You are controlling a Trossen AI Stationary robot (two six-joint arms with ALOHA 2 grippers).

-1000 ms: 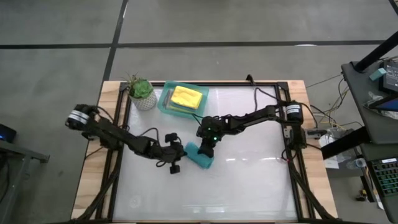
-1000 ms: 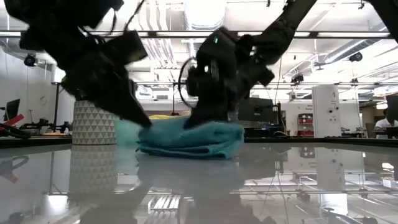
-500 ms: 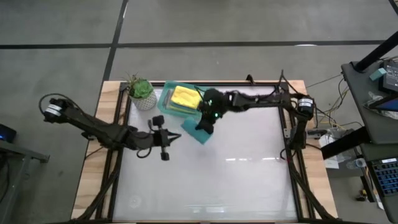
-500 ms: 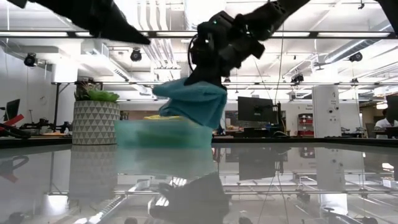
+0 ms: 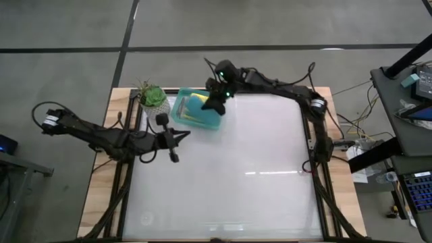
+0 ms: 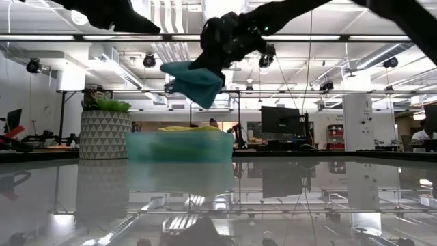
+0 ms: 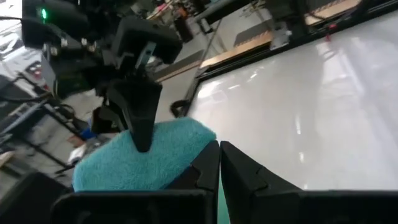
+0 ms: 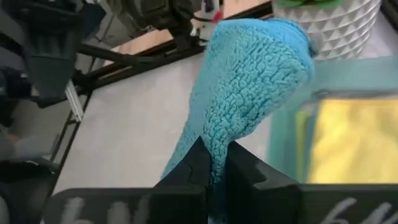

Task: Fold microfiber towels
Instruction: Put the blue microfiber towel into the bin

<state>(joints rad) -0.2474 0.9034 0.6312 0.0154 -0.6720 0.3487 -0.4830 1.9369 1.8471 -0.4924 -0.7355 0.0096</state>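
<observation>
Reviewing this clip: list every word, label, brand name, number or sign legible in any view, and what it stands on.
None is legible in any view.
Teal towel, mint tray, plant pot: no print on them.
Monitors and cabinets in the room behind: any markings too small to read.

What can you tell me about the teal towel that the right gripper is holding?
The teal towel is a small, soft cloth with a nubby, looped surface. It hangs loosely in the air, pinched by the shut right gripper, touching nothing else. It is above the mint-green tray, where a yellow towel already lies, next to the potted plant. In the low view its loose end droops down and to one side.
</observation>
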